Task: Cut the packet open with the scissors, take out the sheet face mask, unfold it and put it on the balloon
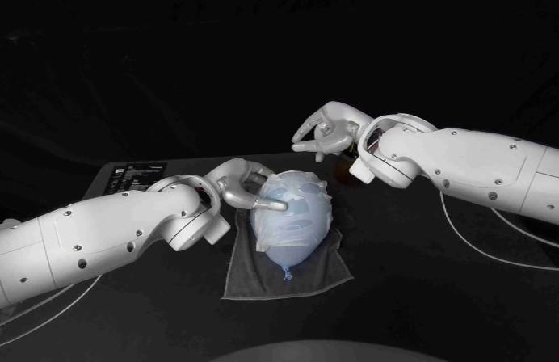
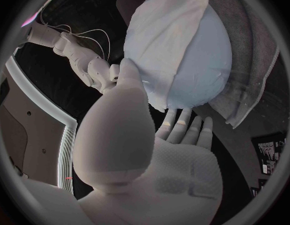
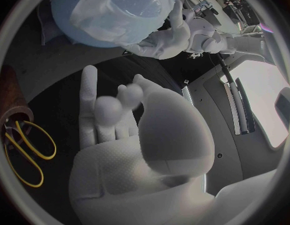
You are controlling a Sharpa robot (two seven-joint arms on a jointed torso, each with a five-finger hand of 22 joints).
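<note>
One pale-blue balloon (image 1: 285,245) lies on a grey towel (image 1: 313,277) spread on the black table (image 1: 443,305), its knotted end pointing toward the robot. White and thin, the sheet face mask (image 1: 300,202) is draped over the balloon's far half, and its eye and mouth openings face up. The left hand (image 1: 239,186) is against the balloon's far left side. Its thumb presses on the mask and its fingers (image 2: 182,127) reach under the curve, so it seems to hold the balloon between them. The right hand (image 1: 324,132) hangs above and beyond the balloon, apart from it, with most fingers curled in loosely and nothing between them. Yellow-handled scissors (image 3: 23,155) stand in a brown cylinder (image 3: 10,95) below that hand.
</note>
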